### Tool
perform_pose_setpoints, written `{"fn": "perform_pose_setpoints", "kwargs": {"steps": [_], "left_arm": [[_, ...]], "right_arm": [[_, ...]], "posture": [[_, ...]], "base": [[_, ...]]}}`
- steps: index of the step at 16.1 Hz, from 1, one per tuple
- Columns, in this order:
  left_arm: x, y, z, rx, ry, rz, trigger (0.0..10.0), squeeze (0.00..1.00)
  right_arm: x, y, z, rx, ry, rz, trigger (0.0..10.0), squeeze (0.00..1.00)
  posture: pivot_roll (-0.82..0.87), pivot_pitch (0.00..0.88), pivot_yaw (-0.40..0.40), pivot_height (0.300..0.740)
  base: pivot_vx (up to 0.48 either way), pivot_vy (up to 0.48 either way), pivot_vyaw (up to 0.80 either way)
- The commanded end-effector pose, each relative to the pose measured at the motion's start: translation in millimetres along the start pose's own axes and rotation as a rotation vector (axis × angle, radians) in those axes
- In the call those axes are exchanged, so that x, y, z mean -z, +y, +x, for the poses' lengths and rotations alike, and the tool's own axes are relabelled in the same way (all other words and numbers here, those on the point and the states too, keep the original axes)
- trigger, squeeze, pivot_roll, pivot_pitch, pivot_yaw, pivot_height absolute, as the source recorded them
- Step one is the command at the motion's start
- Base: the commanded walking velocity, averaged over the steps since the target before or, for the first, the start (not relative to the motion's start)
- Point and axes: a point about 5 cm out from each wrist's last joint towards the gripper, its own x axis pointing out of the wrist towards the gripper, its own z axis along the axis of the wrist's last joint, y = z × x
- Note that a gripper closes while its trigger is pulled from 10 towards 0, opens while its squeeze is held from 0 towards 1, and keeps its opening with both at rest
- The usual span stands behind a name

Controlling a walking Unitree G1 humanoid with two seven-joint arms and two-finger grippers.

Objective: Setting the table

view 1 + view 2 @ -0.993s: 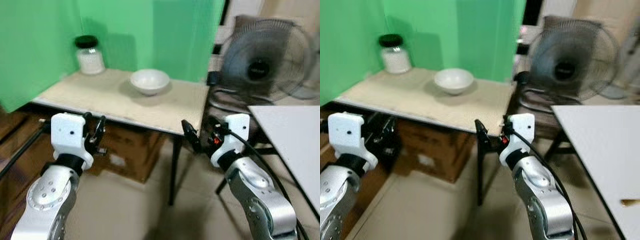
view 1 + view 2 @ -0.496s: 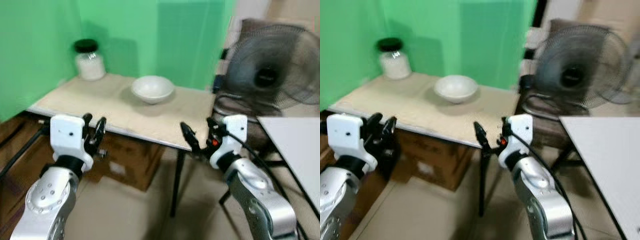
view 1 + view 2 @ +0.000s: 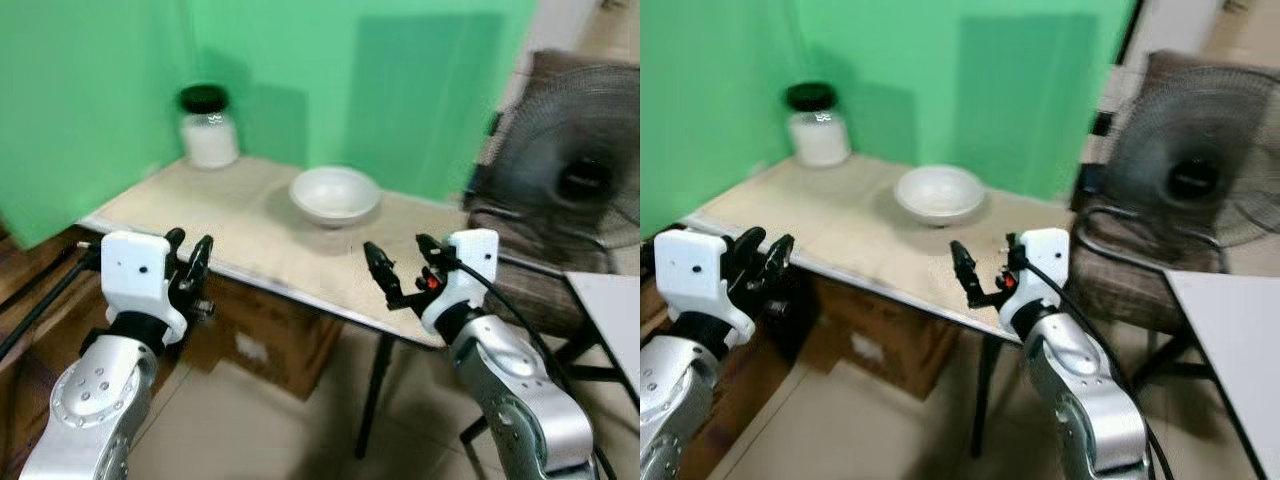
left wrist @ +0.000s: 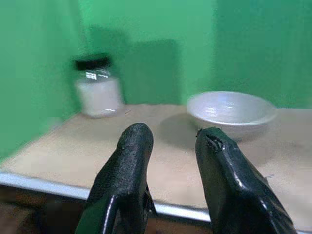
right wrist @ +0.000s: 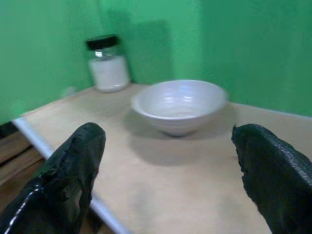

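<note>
So the thing that matters here is the white ribbed ceramic bowl (image 3: 335, 194), sitting empty and upright roughly mid-table on the beige-topped table (image 3: 180, 205), a bit toward the green backdrop (image 3: 330, 70). Nothing's touching it yet. Further back, near the corner of the backdrop, there's a clear glass jar w/ a black lid and white contents (image 3: 208, 128), well apart from the bowl.

Right gripper (image 3: 402, 268) hovers at the table's near edge w/ its two black fingers spread wide, and in the right wrist view the bowl sits between them, so imo it's lined up for a grab. Nothing held. Left gripper (image 3: 190, 259) is off the front edge, on the robot's left side, fingers only slightly apart, empty too, prob just parked for balance.

Off to the robot's right: a dark standing fan (image 3: 575, 170) and the corner of a white table (image 3: 612, 310). Brown cardboard box (image 3: 270, 335) under the beige table. Pics are blurry btw.
</note>
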Motion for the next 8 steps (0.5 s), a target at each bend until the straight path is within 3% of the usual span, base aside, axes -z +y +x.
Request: {"fn": "perform_pose_setpoints", "kwargs": {"steps": [1, 8], "left_arm": [[-0.9, 0.7, -0.7, 0.006, -0.002, 0.013, 10.0, 0.00], [1.2, -2.8, -0.6, 0.017, 0.007, 0.010, 10.0, 0.00]], "right_arm": [[-3.9, -0.1, 0.5, 0.003, -0.013, -0.001, 10.0, 0.00], [-2.9, 0.0, -0.7, 0.003, -0.004, 0.006, 10.0, 0.00]], "posture": [[-0.03, 0.000, 0.017, 0.740], [-0.03, 0.000, 0.012, 0.740]], "base": [[0.337, 0.000, 0.00], [0.336, 0.000, 0.00]]}}
